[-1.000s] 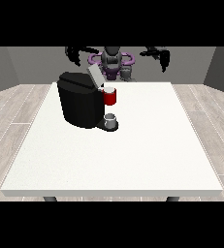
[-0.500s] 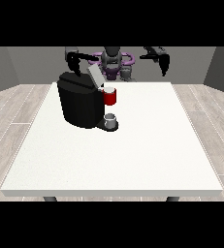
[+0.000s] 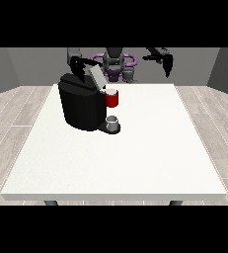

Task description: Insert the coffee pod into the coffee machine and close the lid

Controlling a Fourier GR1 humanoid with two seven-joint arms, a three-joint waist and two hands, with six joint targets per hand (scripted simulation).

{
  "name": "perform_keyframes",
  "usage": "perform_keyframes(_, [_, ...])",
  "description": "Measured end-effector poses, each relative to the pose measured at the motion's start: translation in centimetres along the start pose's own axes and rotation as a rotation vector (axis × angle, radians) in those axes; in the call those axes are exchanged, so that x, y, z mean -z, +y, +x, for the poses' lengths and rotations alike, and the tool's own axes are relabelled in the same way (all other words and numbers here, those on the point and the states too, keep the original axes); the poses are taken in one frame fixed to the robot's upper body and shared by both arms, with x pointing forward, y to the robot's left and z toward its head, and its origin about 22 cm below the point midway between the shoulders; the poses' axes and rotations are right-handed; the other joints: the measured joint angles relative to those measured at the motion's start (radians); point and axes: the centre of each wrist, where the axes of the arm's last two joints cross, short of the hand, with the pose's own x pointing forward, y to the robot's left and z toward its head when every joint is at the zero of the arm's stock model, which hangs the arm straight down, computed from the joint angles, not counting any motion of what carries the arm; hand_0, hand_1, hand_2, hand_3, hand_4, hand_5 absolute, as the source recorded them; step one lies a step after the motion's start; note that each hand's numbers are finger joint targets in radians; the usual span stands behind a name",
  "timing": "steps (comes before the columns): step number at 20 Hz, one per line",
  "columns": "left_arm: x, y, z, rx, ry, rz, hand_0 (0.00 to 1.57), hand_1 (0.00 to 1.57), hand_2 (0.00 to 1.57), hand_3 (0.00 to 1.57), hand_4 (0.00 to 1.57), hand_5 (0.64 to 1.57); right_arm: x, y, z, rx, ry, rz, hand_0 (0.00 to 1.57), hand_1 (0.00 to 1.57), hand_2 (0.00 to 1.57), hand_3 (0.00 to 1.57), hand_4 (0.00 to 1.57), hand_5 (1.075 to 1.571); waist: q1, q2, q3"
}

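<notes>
Your black coffee machine [image 3: 82, 106] sits left of centre on the white desk [image 3: 150, 148], its grey lid [image 3: 96, 76] tilted up, red thing at the machine [image 3: 112, 98], grey thing [image 3: 113, 121] on its base, hand at the view's left [image 3: 77, 67] above the machine, fingers hanging, hand at the view's right [image 3: 168, 65] raised upper right, fingers hanging, holding nothing

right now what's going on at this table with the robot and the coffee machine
A humanoid robot stands behind a white table with a black coffee machine. The hand at the view's left hangs just left of the machine's raised lid. The hand at the view's right is up in the air, away from everything.
</notes>
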Motion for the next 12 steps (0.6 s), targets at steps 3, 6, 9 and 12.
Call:
perform_keyframes(3, [-0.3,0.6,0.2,-0.002,-0.007,0.006,0.0,0.0,0.0,0.0,0.12,1.571,1.0,0.7,0.7,-0.002,-0.002,0.002,0.0,0.0,0.0,0.0,0.0,1.571,0.006,0.014,0.0014])
perform_keyframes(6, [-0.2,0.3,0.8,0.007,-0.02,0.008,0.0,0.0,0.0,0.0,0.0,1.571,1.5,0.7,1.1,-0.013,-0.024,-0.003,0.0,0.0,0.0,0.0,0.0,1.571,0.01,0.026,-0.0023])
perform_keyframes(9, [0.1,0.8,1.2,0.018,-0.021,0.022,0.0,0.0,0.0,0.0,0.0,1.571,2.0,1.7,1.5,-0.013,-0.048,0.02,0.0,0.0,0.0,0.0,0.0,1.571,-0.002,0.037,-0.0009])
perform_keyframes(12, [0.2,0.9,1.2,0.025,-0.034,0.027,0.0,0.0,0.0,0.0,0.0,1.571,2.7,2.0,2.4,-0.02,-0.073,0.031,0.0,0.0,0.0,0.0,0.0,1.571,-0.003,0.049,-0.0001])
